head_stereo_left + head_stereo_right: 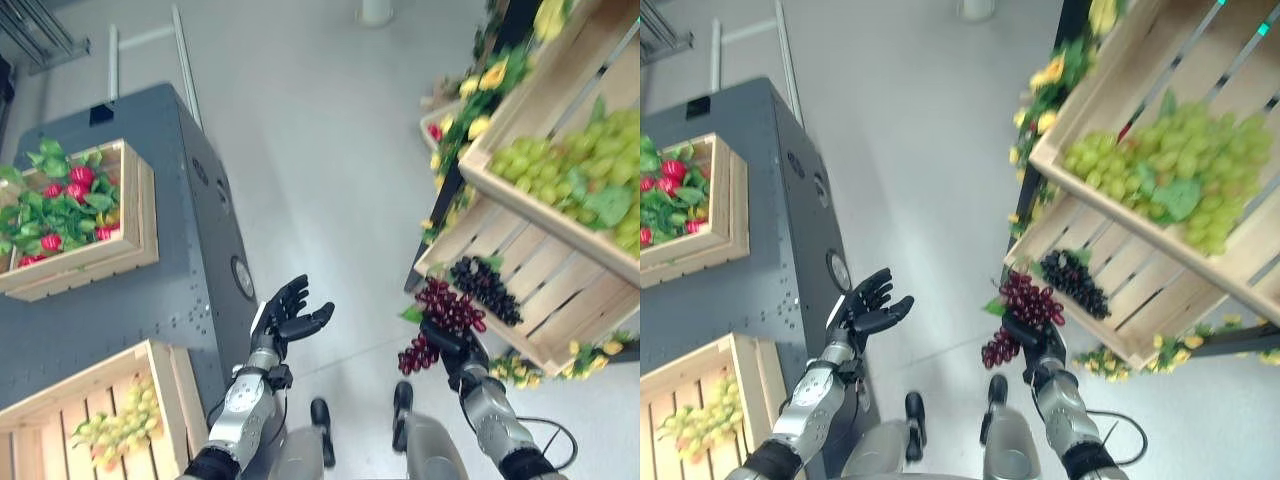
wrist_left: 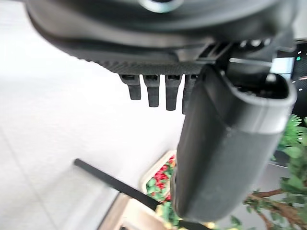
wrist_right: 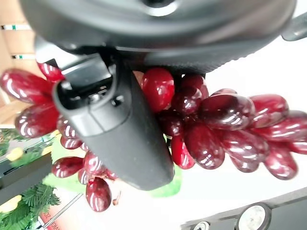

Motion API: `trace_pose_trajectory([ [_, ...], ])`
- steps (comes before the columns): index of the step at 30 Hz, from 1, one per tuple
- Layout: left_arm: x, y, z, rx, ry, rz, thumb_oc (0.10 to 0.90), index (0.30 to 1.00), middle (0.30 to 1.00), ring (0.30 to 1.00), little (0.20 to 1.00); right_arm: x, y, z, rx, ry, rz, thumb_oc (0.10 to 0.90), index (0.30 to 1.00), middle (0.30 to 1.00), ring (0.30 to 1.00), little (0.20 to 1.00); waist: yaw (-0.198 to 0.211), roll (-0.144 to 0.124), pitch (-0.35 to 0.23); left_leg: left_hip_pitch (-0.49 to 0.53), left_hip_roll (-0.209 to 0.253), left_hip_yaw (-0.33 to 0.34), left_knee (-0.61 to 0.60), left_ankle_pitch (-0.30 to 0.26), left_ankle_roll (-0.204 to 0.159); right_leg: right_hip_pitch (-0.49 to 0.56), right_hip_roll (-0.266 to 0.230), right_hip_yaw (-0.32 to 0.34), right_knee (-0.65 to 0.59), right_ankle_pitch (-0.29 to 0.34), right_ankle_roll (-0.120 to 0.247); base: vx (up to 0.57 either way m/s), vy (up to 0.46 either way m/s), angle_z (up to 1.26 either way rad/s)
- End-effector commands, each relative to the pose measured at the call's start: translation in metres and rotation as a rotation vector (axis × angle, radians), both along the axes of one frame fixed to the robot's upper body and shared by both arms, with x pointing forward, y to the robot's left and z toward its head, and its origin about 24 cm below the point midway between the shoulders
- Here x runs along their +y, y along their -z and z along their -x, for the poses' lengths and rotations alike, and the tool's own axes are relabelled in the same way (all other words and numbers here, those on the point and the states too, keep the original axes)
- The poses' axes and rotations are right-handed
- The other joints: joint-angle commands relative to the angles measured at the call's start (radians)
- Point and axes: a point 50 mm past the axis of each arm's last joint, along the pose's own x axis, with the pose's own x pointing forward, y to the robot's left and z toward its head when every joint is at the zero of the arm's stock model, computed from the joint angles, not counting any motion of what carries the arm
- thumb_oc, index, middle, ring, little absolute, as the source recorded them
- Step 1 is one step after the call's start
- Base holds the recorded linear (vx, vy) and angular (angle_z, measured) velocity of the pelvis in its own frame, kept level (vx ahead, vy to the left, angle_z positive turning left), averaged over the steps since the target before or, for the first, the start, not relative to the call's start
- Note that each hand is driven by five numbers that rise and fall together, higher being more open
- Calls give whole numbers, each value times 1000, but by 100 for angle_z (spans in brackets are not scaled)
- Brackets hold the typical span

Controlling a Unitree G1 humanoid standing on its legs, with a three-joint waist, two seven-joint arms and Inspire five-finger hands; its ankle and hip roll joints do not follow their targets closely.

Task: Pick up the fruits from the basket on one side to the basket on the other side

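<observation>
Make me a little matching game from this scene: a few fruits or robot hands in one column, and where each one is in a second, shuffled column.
Things:
1. red grapes
2. dark grapes
3. green grapes
4. left hand

Places or states:
A. in the upper crate on the shelf
B. open, holding nothing
C. in the right hand
D. in the lower crate on the shelf

Pairs: 1-C, 2-D, 3-A, 4-B
</observation>
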Motion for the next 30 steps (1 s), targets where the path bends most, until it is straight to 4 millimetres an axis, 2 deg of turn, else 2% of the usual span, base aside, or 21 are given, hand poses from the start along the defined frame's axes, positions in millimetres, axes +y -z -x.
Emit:
trace_pose_trajectory([
  [1,-6,-41,-11,-238,-41,67,800,900,900,900,900,3,-52,-29,-307,102,-57,400,300,300,300,300,-8,-24,17,-77,-49,14,240,-165,73,25,-36,-13,212,-147,-41,-65,-56,-4],
  [6,-10,-54,-18,-292,-38,63,800,900,900,900,900,-6,-77,-42,-401,143,-48,400,300,300,300,300,-7,-27,56,-175,-46,4,360,-207,86,-65,-55,-18,330,-176,-48,-88,-59,-4],
  [7,-11,-58,-21,-302,-36,57,800,900,900,900,900,-15,-92,-49,-453,175,-40,400,300,300,300,300,-8,-25,76,-226,-48,-14,416,-219,86,-107,-56,-13,378,-185,-53,-79,-55,9],
  [10,-12,-61,-24,-304,-29,52,800,900,900,900,900,-24,-109,-56,-504,212,-32,400,300,300,300,300,-9,-23,90,-260,-49,-22,448,-224,90,-141,-53,-9,406,-189,-59,-57,-35,8],
  [11,-12,-63,-24,-308,-20,43,800,900,900,900,900,-32,-123,-62,-544,242,-23,400,300,300,300,300,-8,-20,97,-275,-49,-24,462,-226,92,-155,-50,-9,416,-189,-62,0,0,0],
  [12,-12,-63,-24,-310,-18,41,800,900,900,900,900,-34,-128,-63,-557,252,-18,400,300,300,300,300,-8,-19,99,-279,-49,-25,466,-225,92,-158,-49,-8,418,-189,-63,-40,-9,2],
  [13,-12,-65,-24,-315,-11,36,800,900,900,900,900,-42,-142,-68,-598,285,-8,400,300,300,300,300,-8,-15,107,-294,-50,-27,476,-215,91,-170,-45,-8,422,-186,-67,0,0,0],
  [18,-13,-63,-21,-301,-1,45,800,900,900,900,900,-80,-183,-72,-691,415,83,400,300,300,300,300,-5,-6,109,-328,-47,-23,503,-202,95,-202,-37,-5,441,-190,-75,1,38,-3],
  [19,-12,-63,-19,-297,3,46,800,900,900,900,900,-95,-195,-71,-707,458,124,400,300,300,300,300,-1,-5,110,-328,-46,-23,511,-206,95,-201,-35,-5,445,-194,-75,0,0,0],
  [21,-13,-63,-19,-297,11,44,800,900,900,900,900,-106,-203,-71,-713,488,150,400,300,300,300,300,2,-5,110,-334,-44,-22,519,-206,99,-206,-37,-7,451,-193,-78,0,0,0],
  [22,-13,-64,-18,-295,21,38,800,900,900,900,900,-118,-211,-70,-711,524,194,400,300,300,300,300,7,-6,110,-336,-42,-21,532,-209,102,-206,-40,-8,460,-194,-79,0,0,0],
  [30,-9,-60,-12,-268,59,6,800,900,900,900,900,-159,-233,-61,-631,620,366,400,300,300,300,300,19,-14,110,-323,-31,-20,553,-215,105,-187,-41,-20,467,-195,-79,38,-36,2],
])
